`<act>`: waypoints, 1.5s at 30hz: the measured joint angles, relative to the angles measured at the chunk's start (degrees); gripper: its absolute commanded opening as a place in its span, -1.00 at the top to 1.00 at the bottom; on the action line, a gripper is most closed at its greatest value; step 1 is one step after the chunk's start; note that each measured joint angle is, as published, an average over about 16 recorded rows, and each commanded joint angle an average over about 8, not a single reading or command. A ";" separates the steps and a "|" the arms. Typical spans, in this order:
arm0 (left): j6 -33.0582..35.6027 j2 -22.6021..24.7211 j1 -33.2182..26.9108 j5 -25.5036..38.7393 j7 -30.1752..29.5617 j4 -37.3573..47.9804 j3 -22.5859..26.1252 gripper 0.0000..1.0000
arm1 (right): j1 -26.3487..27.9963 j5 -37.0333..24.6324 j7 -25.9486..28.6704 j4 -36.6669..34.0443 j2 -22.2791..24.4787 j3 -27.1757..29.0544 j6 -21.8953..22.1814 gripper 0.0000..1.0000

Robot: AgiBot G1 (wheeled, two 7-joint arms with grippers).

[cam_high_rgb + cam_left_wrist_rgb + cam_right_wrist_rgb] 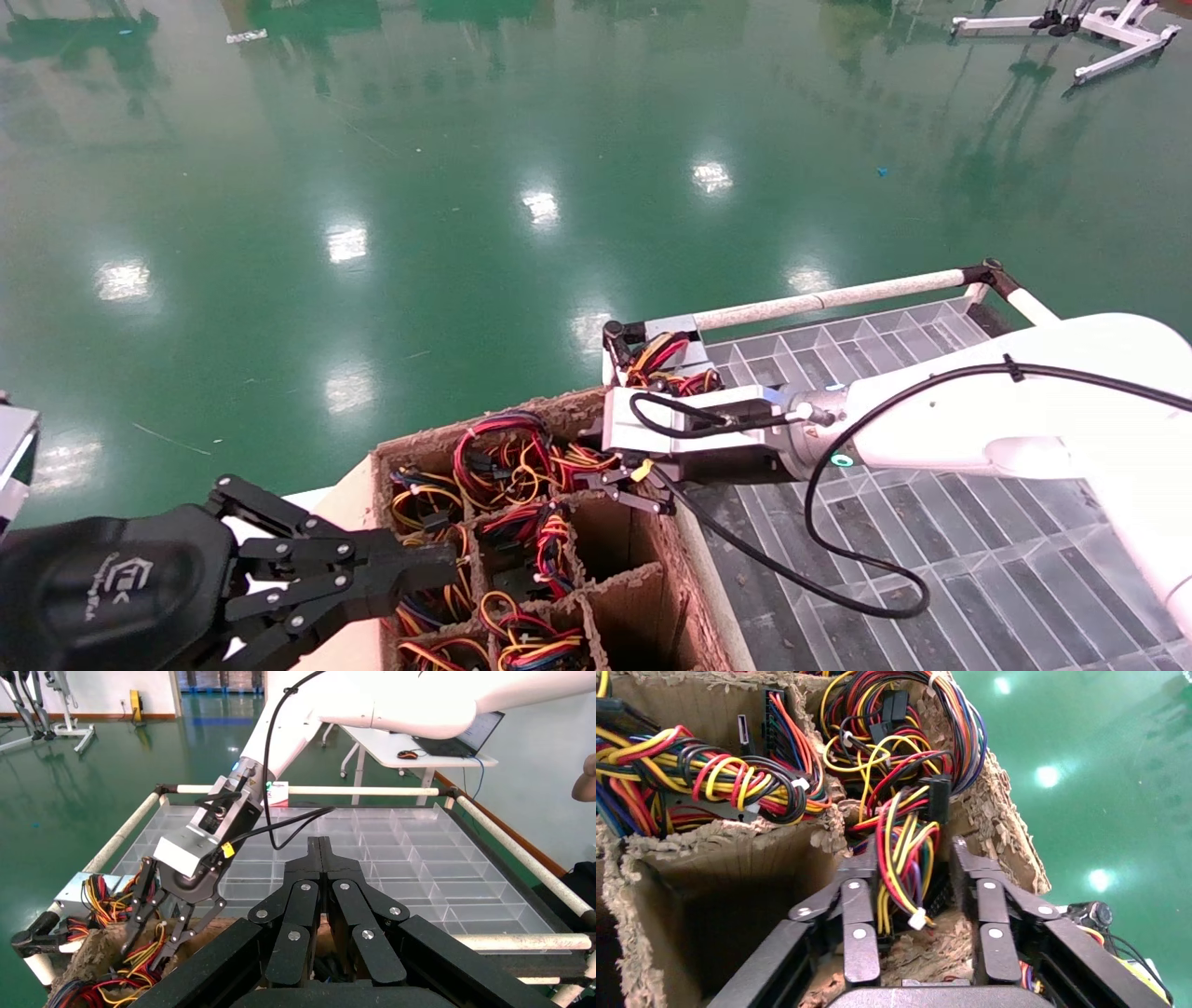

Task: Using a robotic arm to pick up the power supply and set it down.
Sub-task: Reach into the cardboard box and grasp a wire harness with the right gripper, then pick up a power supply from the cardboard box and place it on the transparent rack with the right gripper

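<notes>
My right gripper (596,483) hangs over the far corner cell of a divided cardboard box (694,568) and reaches into it. It is open, its fingers (859,903) standing either side of a bunch of red, yellow and black wires (905,836). That power supply's body is mostly hidden; only wires, a black plug and cardboard show between the fingers. Another grey power supply (669,328) with its wires lies in the corner of the clear tray, just beyond the box. My left gripper (449,559) is shut and empty at the box's near-left side.
Other box cells hold more wire bundles (503,457); two cells look empty. A clear compartmented tray (931,550) with a white rail frame (829,298) lies under my right arm. Green floor lies beyond. A black cable (838,578) loops from my right wrist.
</notes>
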 measured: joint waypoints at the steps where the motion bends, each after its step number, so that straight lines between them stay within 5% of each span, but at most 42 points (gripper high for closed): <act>1: 0.00 0.00 0.00 0.00 0.00 0.00 0.00 0.34 | 0.00 -0.01 0.02 0.01 0.06 -0.02 -0.10 1.00; 7: 0.00 0.00 0.00 0.00 0.00 0.00 0.00 -0.83 | -0.06 0.08 0.19 0.36 0.60 -0.04 -0.77 1.00; 9: 0.00 0.00 0.00 0.00 0.00 0.00 0.00 -1.00 | -0.08 0.16 0.30 0.59 0.84 -0.02 -1.02 1.00; 26: 0.00 0.00 0.00 -0.01 0.00 0.00 0.01 -1.00 | 0.28 4.40 4.03 7.18 6.09 2.78 -4.30 1.00; 45: -0.01 -0.01 0.00 -0.01 0.01 0.00 0.01 -1.00 | -0.73 16.58 16.20 29.76 21.11 13.73 -3.19 1.00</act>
